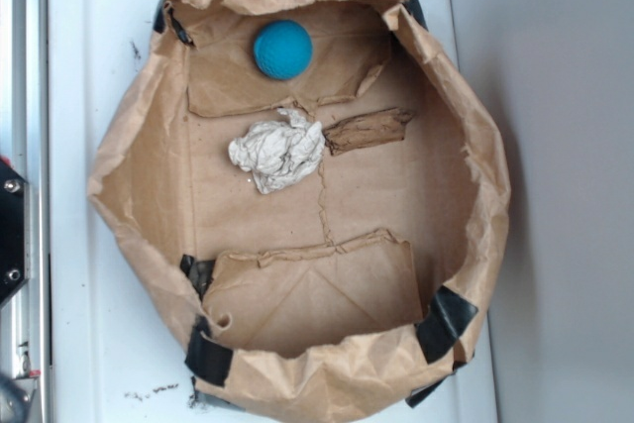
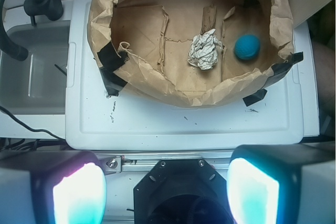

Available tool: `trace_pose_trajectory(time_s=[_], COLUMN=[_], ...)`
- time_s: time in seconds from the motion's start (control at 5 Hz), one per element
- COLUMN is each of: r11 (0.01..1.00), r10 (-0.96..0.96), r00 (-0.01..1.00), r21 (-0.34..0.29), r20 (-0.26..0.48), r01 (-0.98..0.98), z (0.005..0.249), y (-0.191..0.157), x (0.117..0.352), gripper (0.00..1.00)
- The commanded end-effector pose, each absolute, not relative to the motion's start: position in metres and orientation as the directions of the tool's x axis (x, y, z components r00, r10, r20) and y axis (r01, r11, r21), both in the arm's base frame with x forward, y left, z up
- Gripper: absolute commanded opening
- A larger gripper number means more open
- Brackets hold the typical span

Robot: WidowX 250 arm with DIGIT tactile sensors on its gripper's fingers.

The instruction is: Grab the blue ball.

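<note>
The blue ball [image 1: 282, 50] is a small teal-blue round ball lying at the far end of the brown paper bag's floor, near the bag's wall [image 1: 129, 146]. In the wrist view the ball [image 2: 247, 46] sits at the right side of the bag [image 2: 157, 77]. My gripper [image 2: 166, 192] is open and empty, well back from the bag, over the robot's black base; its two glowing pads [image 2: 79, 195] stand wide apart. The gripper does not show in the exterior view.
A crumpled white paper wad [image 1: 277, 153] lies mid-bag, also in the wrist view [image 2: 205, 50]. A torn cardboard strip [image 1: 369, 130] lies beside it. The bag rests on a white tray [image 1: 89, 294]. A sink with black faucet [image 2: 31, 3] is at left.
</note>
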State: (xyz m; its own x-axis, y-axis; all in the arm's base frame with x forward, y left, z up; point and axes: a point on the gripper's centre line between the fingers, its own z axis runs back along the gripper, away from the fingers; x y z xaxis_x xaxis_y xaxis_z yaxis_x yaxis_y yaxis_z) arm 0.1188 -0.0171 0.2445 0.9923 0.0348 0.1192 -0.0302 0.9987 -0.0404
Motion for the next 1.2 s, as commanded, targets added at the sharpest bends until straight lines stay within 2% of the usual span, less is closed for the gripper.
trace_pose_trajectory(time_s=[0.0, 0.2, 0.4, 0.6, 0.8, 1.0], r11=[0.999, 0.997, 0.984, 0.961, 0.866, 0.711], r10=[0.035, 0.039, 0.147, 0.261, 0.501, 0.703], r00=[0.992, 0.990, 0.982, 0.958, 0.853, 0.708], r21=[-0.040, 0.056, 0.088, 0.064, -0.078, -0.077], r20=[0.119, 0.137, 0.118, 0.118, 0.150, 0.067], r01=[-0.030, -0.047, -0.158, -0.270, -0.495, -0.699], z=[0.244, 0.219, 0.195, 0.187, 0.186, 0.204], y=[-0.017, -0.016, -0.004, 0.010, 0.029, 0.042], x=[0.119, 0.151, 0.184, 0.213, 0.244, 0.263], gripper=[1.00, 1.00, 1.00, 1.00, 1.00, 1.00])
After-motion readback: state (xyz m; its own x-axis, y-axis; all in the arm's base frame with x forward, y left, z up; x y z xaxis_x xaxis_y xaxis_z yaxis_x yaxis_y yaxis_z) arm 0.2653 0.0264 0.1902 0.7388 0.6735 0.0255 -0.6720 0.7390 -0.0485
